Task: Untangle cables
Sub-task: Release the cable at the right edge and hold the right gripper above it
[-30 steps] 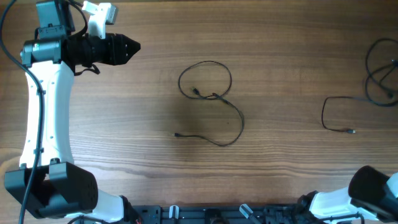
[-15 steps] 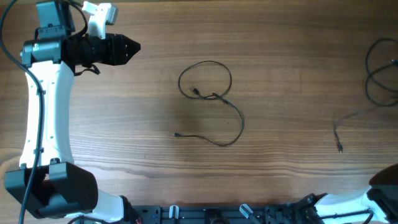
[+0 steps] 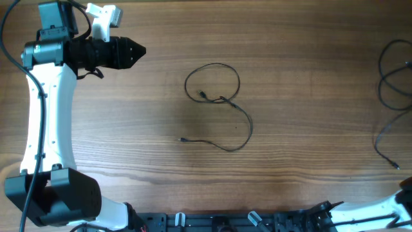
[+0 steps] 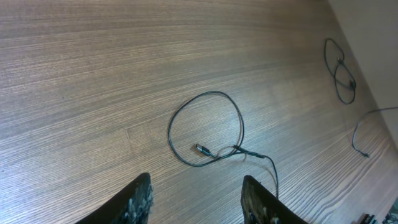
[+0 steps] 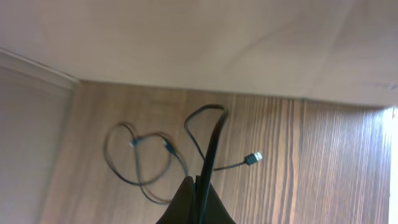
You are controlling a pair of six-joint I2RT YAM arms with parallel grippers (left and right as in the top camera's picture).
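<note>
While the right jaws pinch one cable (image 5: 209, 144), lower it and let it go beside the loops (image 5: 168, 149) — left jaws hang half-open, empty.

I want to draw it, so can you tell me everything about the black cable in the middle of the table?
The middle cable is a thin, bendy-looking black cord lying on the brown wooden table. It curls into one round loop and crosses itself once. One small plug end lies inside the loop. The rest swings away in a hook shape to a second small end. Nothing touches it. The left gripper is open and apart from it.
</note>
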